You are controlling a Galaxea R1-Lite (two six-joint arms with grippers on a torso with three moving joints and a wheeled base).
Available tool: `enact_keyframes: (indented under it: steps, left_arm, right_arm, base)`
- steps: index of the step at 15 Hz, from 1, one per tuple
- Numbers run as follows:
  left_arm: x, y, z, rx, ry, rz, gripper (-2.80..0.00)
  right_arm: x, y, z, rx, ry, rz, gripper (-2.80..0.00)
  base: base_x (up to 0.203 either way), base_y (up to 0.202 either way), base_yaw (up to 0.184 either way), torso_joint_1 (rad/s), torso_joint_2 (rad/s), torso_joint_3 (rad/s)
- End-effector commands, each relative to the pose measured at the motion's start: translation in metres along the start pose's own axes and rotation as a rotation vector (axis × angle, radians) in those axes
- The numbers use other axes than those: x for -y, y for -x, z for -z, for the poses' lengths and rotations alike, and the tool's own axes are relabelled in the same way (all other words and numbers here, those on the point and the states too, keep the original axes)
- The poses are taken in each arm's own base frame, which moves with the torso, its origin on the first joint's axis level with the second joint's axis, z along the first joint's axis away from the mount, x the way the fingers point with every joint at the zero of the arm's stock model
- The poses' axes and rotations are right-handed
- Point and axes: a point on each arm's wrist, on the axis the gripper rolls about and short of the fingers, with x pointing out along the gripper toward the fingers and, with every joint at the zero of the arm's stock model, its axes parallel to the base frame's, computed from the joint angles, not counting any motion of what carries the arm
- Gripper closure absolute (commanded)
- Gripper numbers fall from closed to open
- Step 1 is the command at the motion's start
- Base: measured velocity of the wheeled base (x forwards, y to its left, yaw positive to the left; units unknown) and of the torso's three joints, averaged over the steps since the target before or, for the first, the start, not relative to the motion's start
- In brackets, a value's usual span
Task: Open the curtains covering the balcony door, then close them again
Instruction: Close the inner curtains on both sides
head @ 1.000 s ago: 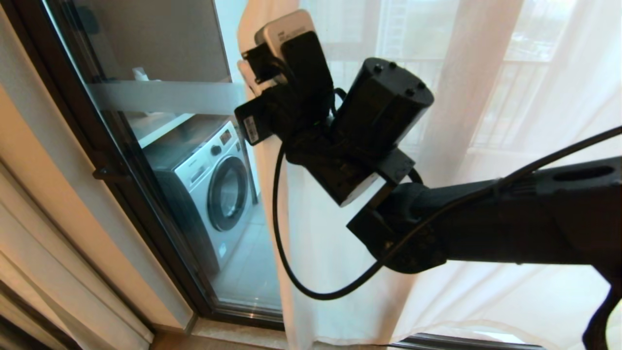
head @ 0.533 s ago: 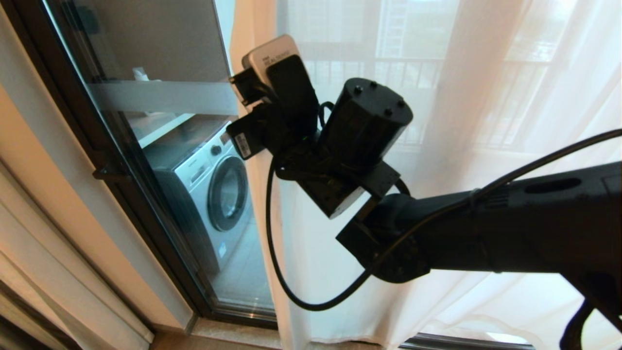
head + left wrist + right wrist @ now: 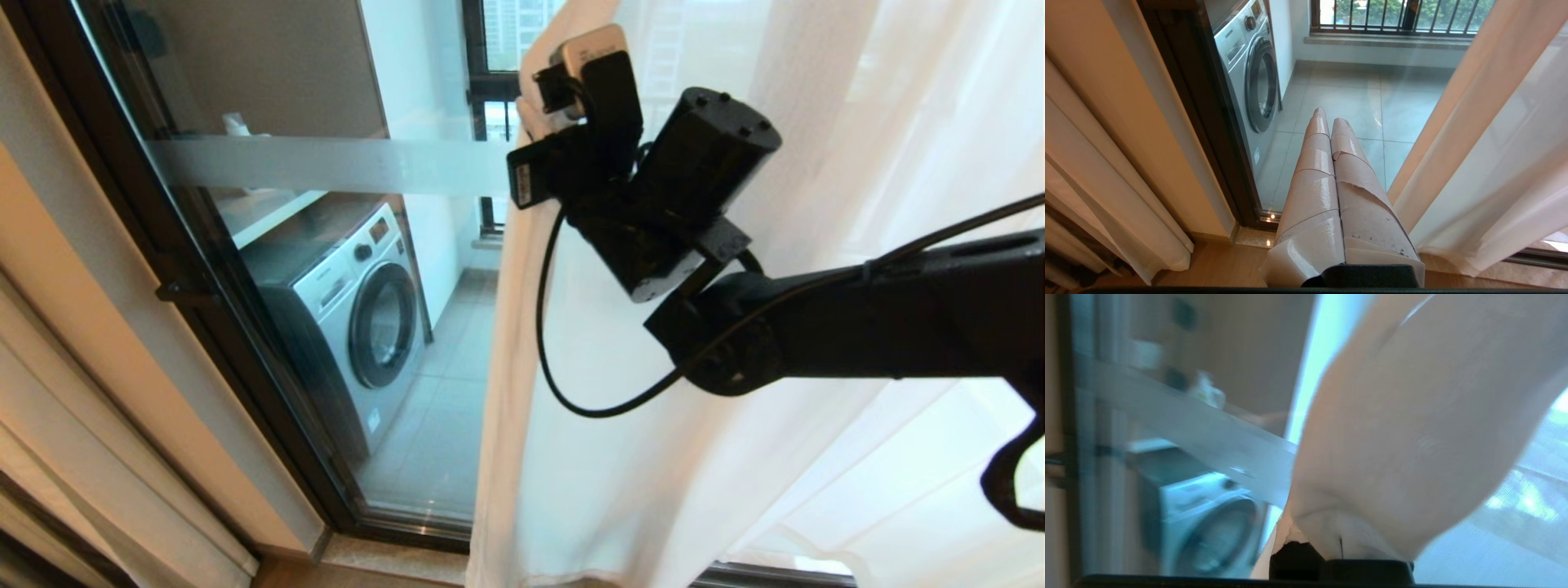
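**Right gripper clamped on curtain edge, glass partly uncovered**

We see the right gripper (image 3: 535, 114) in the upper centre of the head view, fingers together and pinching the leading edge of the sheer white floor-length curtain (image 3: 735, 425). That curtain fills the right half of the frame, its free edge running from the gripper down to the bottom centre. The dark-framed sliding glass balcony door (image 3: 269, 327) with its frosted white band occupies the left half, uncovered; a white front-loading washing machine (image 3: 359, 318) shows through it, left of centre. In the left wrist view, the left gripper (image 3: 1327, 118) sits at centre frame, its tape-wrapped fingers (image 3: 1314, 179) pressed together and holding nothing, clear of the curtain to its right.
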Motion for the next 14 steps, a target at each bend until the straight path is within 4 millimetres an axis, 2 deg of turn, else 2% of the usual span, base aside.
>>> enact_keyframes:
  steps: [1,6,9,12,13,14]
  left_arm:
    - [0.0,0.0,0.0,0.0,0.0,0.0,0.0]
    - [0.0,0.0,0.0,0.0,0.0,0.0,0.0]
    - [0.0,0.0,0.0,-0.001,0.0,-0.002,0.0]
    - [0.0,0.0,0.0,-0.001,0.0,0.001,0.0]
    - [0.0,0.0,0.0,0.001,0.0,0.001,0.0]
    - [0.0,0.0,0.0,-0.001,0.0,0.0,0.0]
  right_arm:
    - [0.031,-0.001,0.004,-0.016,0.03,0.061,0.0]
    - [0.103,0.009,0.044,-0.139,0.023,0.2,0.0]
    - [0.118,0.01,0.05,-0.154,0.039,0.23,0.0]
    - [0.118,0.015,0.052,-0.173,0.041,0.226,0.0]
    - [0.117,0.018,0.054,-0.181,0.041,0.223,-2.8]
    - [0.118,0.02,0.05,-0.174,0.041,0.224,-2.8]
  base:
    - [0.0,0.0,0.0,0.0,0.0,0.0]
    - [0.0,0.0,0.0,0.0,0.0,0.0]
    - [0.0,0.0,0.0,0.0,0.0,0.0]
    - [0.0,0.0,0.0,0.0,0.0,0.0]
    - [0.0,0.0,0.0,0.0,0.0,0.0]
    - [0.0,0.0,0.0,0.0,0.0,0.0]
